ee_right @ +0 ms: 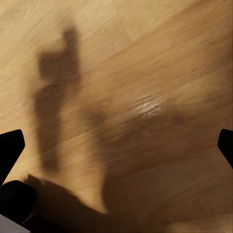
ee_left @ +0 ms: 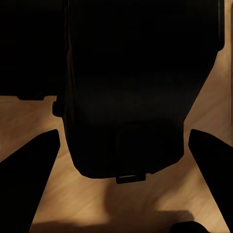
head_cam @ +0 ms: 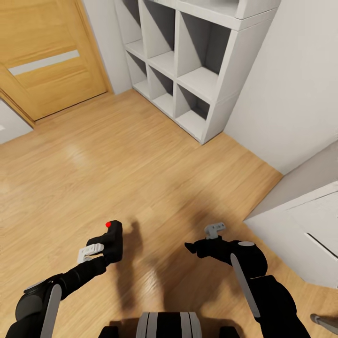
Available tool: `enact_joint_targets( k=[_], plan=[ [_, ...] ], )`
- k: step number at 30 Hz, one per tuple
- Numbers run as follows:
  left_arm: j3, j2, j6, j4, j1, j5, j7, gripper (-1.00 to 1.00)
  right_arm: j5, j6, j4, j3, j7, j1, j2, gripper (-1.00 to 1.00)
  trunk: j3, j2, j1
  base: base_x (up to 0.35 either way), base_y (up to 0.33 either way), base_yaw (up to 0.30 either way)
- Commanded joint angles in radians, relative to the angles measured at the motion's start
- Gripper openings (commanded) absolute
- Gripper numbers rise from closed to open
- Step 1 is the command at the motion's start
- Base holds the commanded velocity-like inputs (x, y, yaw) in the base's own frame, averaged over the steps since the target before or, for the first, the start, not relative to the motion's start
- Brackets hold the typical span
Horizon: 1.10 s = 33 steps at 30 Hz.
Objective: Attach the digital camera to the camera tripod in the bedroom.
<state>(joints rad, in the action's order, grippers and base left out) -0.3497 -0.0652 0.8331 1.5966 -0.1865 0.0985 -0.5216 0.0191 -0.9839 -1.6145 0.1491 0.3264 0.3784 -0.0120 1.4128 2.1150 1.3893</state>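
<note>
In the head view we see an oak door (head_cam: pixel 47 56) at about ten o'clock, standing at the far edge of the light wood floor (head_cam: pixel 141 169). At about seven o'clock our left tool (head_cam: pixel 96 249) is closed on the digital camera (head_cam: pixel 112 239), holding its black body upright above the floor, the red button (head_cam: pixel 108 224) on top; in the left wrist view the camera (ee_left: pixel 131 87) sits dark between the two fingers (ee_left: pixel 29 170), which press its sides. At twelve to one o'clock a white cube shelf (head_cam: pixel 188 70) stands against the wall, its compartments bare. At about five o'clock our right tool (head_cam: pixel 204 239) hangs over the floor holding nothing; in the right wrist view its fingertips (ee_right: pixel 9 148) sit far apart with only shadowed floorboards (ee_right: pixel 145 73) between them. At about three to four o'clock stands a white cabinet (head_cam: pixel 310 230).
</note>
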Motion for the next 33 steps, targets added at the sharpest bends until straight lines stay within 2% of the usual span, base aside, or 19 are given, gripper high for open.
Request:
enact_joint_targets(
  k=[1, 22, 33],
  plan=[
    [-0.002, -0.001, 0.009, 0.000, -0.001, 0.009, 0.001, -1.00, 0.001, -0.005, -0.001, 0.000, 0.000, 0.000, 0.000, 1.00, -0.004, -0.007, -0.004, 0.000, 0.000, 0.000],
    [-0.003, -0.001, 0.008, -0.002, -0.001, 0.008, 0.001, -1.00, 0.001, -0.005, -0.001, 0.000, 0.000, 0.000, 0.000, 1.00, -0.103, -0.154, -0.085, 0.000, 0.000, 0.000],
    [-0.003, -0.001, 0.003, -0.003, -0.001, 0.009, 0.000, -1.00, 0.001, -0.005, -0.001, -0.001, 0.000, 0.000, 0.000, 1.00, -0.121, -0.154, -0.085, 0.000, 0.000, 0.000]
  ],
)
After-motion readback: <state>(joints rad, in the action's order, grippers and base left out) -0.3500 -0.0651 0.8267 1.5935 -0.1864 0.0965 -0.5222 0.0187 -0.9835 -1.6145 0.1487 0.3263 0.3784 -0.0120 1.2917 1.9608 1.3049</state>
